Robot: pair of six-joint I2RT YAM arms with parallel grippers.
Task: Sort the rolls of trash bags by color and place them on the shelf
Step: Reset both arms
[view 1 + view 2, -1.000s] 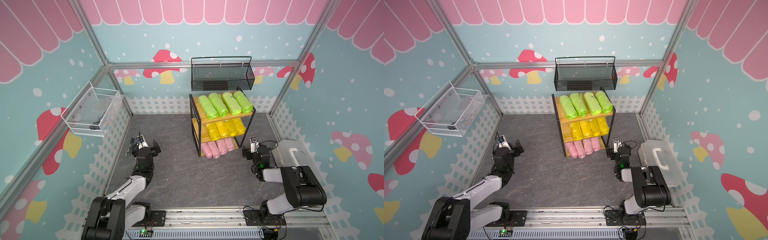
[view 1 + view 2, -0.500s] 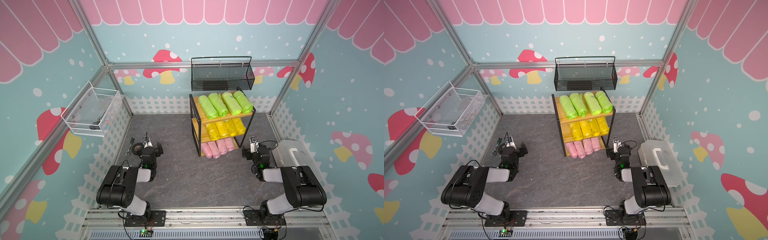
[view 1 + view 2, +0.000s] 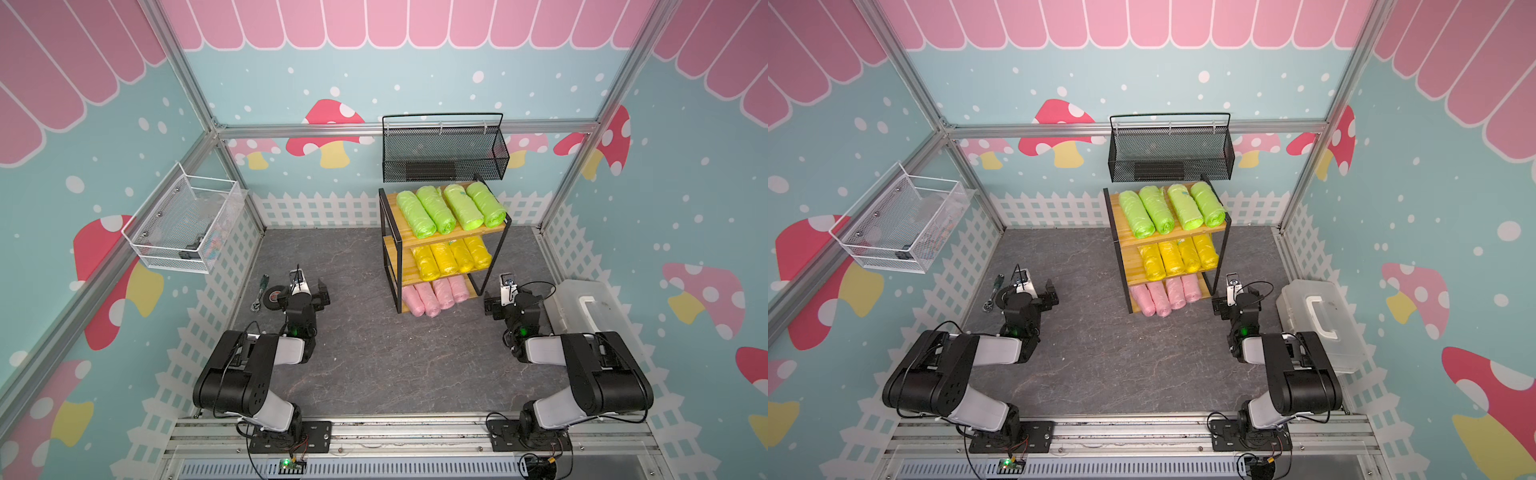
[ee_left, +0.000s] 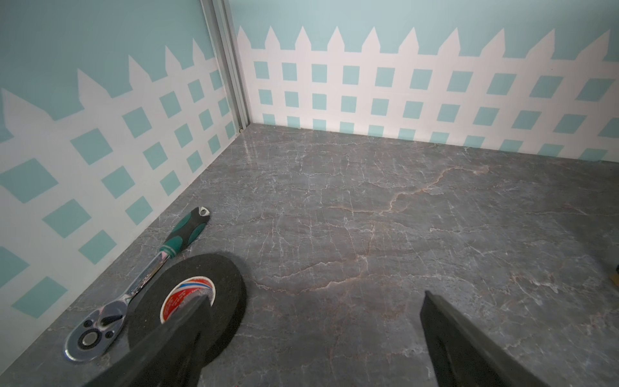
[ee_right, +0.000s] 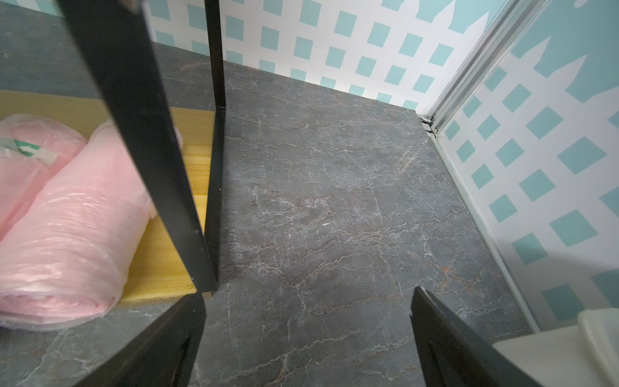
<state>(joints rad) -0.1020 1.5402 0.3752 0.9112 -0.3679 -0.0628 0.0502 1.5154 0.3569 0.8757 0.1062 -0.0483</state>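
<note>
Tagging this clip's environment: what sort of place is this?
Likely a staged robot test cell, not a home: printed mushroom-and-fence wall panels on an aluminium frame, two robot arms on a rail, a shelf holding colour-sorted trash bag rolls.

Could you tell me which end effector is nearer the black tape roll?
Left. The left end effector is beside the tape roll; the right end effector is by the shelf.

You have four green rolls point(image 3: 451, 206), four yellow rolls point(image 3: 451, 257), four pink rolls point(image 3: 434, 293), one shelf point(image 3: 390, 210), one tape roll point(image 4: 227, 284), one ratchet point(image 4: 140, 278).
</note>
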